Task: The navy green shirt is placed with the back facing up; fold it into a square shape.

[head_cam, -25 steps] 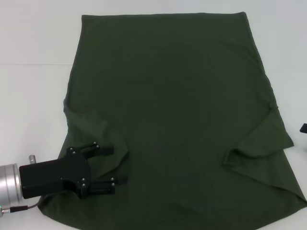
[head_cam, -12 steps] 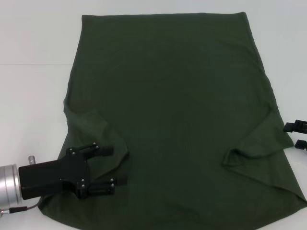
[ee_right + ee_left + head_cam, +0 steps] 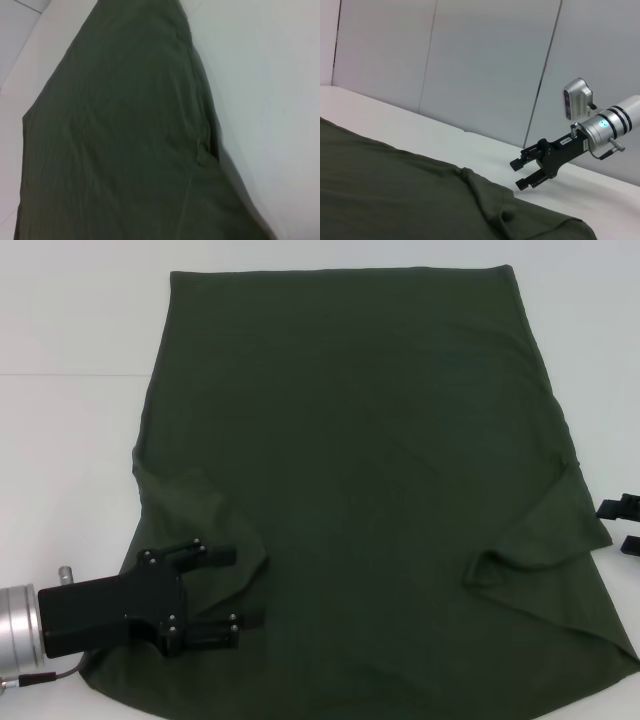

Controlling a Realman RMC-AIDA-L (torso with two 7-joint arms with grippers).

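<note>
1. Across the white table [image 3: 70, 440], the navy green shirt [image 3: 360, 470] is spread flat and is seen in the head view to cover most of the surface, with its straight hem at the far edge.
2. Both short sleeves are seen folded inward onto the body of the shirt, one at the near left and one at the near right, each forming a slanted flap with a creased edge.
3. Some wrinkling is seen around the inner tip of each flap; the remaining cloth lies smooth.
4. The left gripper [image 3: 225, 592] is positioned well above the near-left part of the shirt, beside the folded left sleeve, with its black body and silver wrist reaching in from the left edge.
5. Its jaws are held apart, and no cloth is seen between the two fingers.
6. The right gripper [image 3: 520, 172] is placed at the right edge of the head view, just beside the folded right sleeve and over bare table.
7. From the left wrist view, the right gripper is shown raised off the table near the shirt's edge, with its jaws spread and nothing held.
8. From the right wrist view, only the shirt and the table beside it are shown.
</note>
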